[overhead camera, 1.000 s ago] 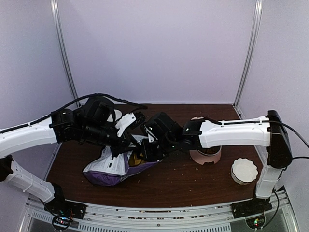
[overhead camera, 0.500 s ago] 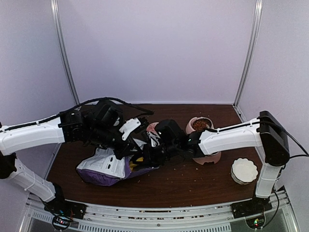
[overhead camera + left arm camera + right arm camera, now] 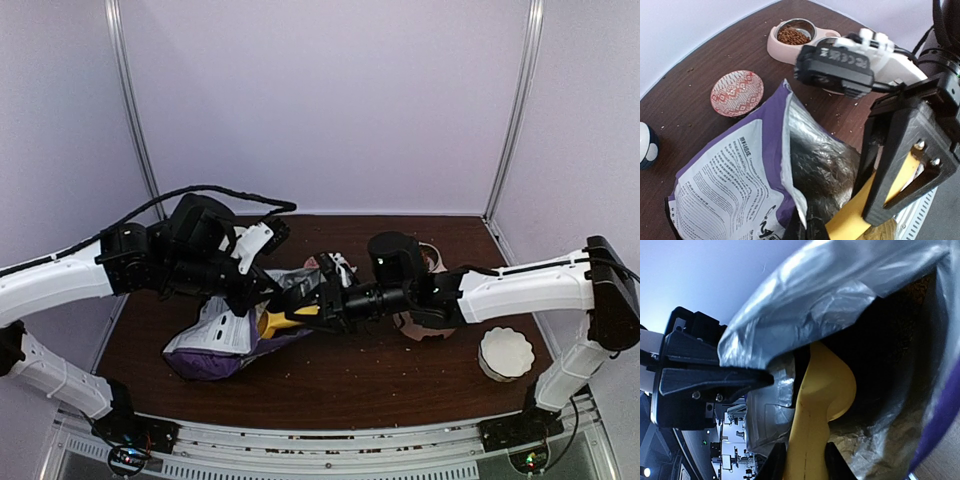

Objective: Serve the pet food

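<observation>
My right pincer (image 3: pixel 804 462) clenches a yellow scoop (image 3: pixel 822 385) inside the purple bag (image 3: pixel 740 170); my left pincer (image 3: pixel 262 297) pinches the bag's rim. The pet food (image 3: pixel 792 36) lies in the pink feeder (image 3: pixel 775 47), toward the right edge of the bench (image 3: pixel 380 380).

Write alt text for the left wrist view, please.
An open purple food bag with silver lining fills the foreground; a yellow scoop sits at its mouth, partly hidden by black robot parts. Behind, on the dark table, stand a pink feeder with kibble in one bowl and a red patterned dish.
</observation>
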